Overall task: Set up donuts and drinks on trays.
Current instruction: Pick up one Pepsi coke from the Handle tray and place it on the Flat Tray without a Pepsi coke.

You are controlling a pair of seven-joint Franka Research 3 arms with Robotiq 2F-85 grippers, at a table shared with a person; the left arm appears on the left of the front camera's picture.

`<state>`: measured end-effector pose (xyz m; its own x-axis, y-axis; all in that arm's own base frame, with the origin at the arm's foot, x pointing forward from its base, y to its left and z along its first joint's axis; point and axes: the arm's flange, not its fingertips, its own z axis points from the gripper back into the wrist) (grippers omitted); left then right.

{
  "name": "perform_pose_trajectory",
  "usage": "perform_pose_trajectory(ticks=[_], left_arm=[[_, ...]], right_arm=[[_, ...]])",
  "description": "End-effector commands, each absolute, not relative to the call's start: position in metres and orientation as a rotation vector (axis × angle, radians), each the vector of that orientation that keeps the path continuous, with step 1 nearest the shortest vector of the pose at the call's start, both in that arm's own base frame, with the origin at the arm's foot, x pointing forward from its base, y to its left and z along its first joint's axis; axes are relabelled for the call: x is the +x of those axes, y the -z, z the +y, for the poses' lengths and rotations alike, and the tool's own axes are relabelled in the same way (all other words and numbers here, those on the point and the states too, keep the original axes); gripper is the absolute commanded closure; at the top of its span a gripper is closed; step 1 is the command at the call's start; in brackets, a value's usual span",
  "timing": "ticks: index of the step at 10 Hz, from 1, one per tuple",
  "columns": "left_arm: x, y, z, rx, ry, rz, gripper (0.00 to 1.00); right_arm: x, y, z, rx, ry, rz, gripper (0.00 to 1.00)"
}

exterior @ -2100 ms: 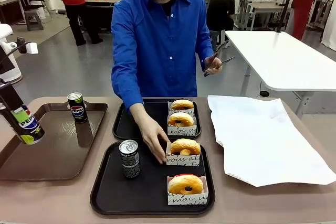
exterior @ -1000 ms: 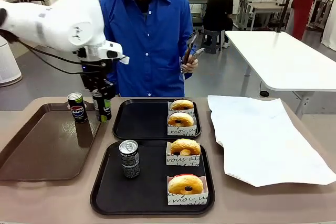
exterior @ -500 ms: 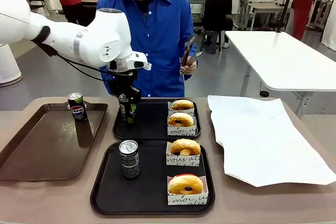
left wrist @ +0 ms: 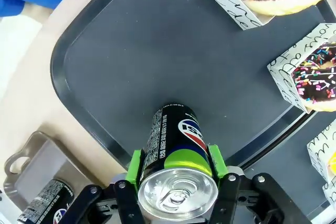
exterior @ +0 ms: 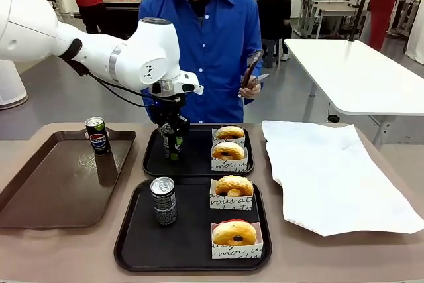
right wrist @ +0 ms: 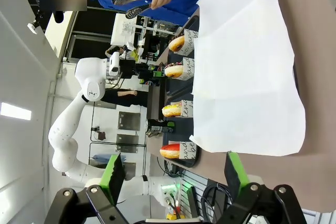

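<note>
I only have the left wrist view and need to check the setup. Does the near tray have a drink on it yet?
Observer: Yes, a dark can stands upright on the left half of the near black tray.
Operator: What about the right gripper?
Observer: The right gripper has its jaws open with nothing between them, and it faces the white paper sheet.
Operator: And the person?
Observer: Standing at the far side, with tongs in one hand.

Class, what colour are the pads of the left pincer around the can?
Bright green pads, clearest in the left wrist view.
</note>
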<state>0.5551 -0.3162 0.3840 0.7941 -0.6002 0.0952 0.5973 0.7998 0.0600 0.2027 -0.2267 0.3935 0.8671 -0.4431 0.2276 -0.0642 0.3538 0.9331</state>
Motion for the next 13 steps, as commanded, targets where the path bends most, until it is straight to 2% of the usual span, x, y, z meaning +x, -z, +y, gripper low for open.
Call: perform_pose_trajectory(ticks=[1, 2, 3, 4, 5, 13], left_arm=[[0.554, -0.376, -0.33, 0.0, 0.641, -0.079, 0.22], [0.554, -0.377, -0.329, -0.01, 0.641, -0.071, 0.22], [0.552, -0.378, -0.329, -0.012, 0.642, -0.069, 0.02], [0.549, -0.379, -0.33, -0.005, 0.655, -0.071, 0.2], [0.548, -0.382, -0.331, 0.01, 0.668, -0.08, 0.0], [0.538, -0.406, -0.328, 0.059, 0.707, -0.114, 0.0]], right_arm=[[0.204, -0.393, -0.226, 1.211, 0.246, -0.521, 0.0], [0.204, -0.393, -0.226, 1.211, 0.246, -0.521, 0.0], [0.204, -0.393, -0.226, 1.211, 0.246, -0.521, 0.0], [0.204, -0.393, -0.226, 1.211, 0.246, -0.521, 0.0], [0.204, -0.393, -0.226, 1.211, 0.246, -0.521, 0.0], [0.204, -0.393, -0.226, 1.211, 0.246, -0.521, 0.0]])
